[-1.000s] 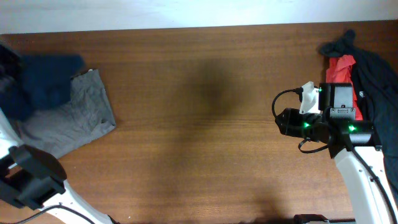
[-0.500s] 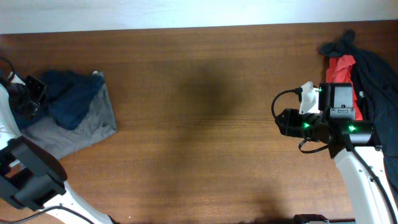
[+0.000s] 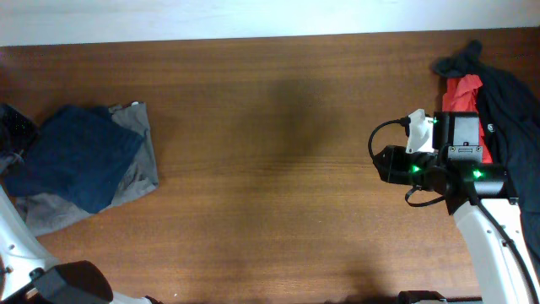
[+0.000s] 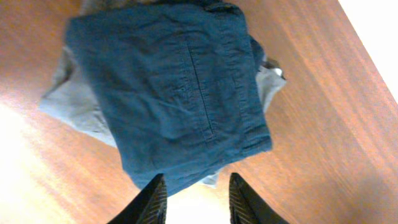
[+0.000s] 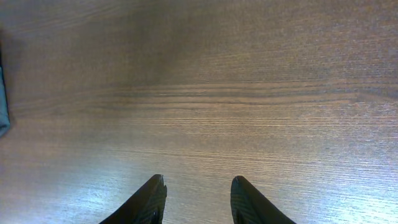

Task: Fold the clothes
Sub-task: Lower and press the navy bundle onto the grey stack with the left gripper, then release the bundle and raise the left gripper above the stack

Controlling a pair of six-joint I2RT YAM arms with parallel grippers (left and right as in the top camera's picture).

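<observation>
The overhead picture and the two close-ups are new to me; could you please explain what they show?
This is a two-armed robot at a wooden table. One camera looks down from above; one sits on each wrist, showing its own pincer. At the left, a folded navy blue piece lies on grey shorts. Far right, a red shirt and a black garment lie bunched. The left pincer hovers open over the navy piece; the right pincer is open over bare wood. Neither holds anything.
</observation>
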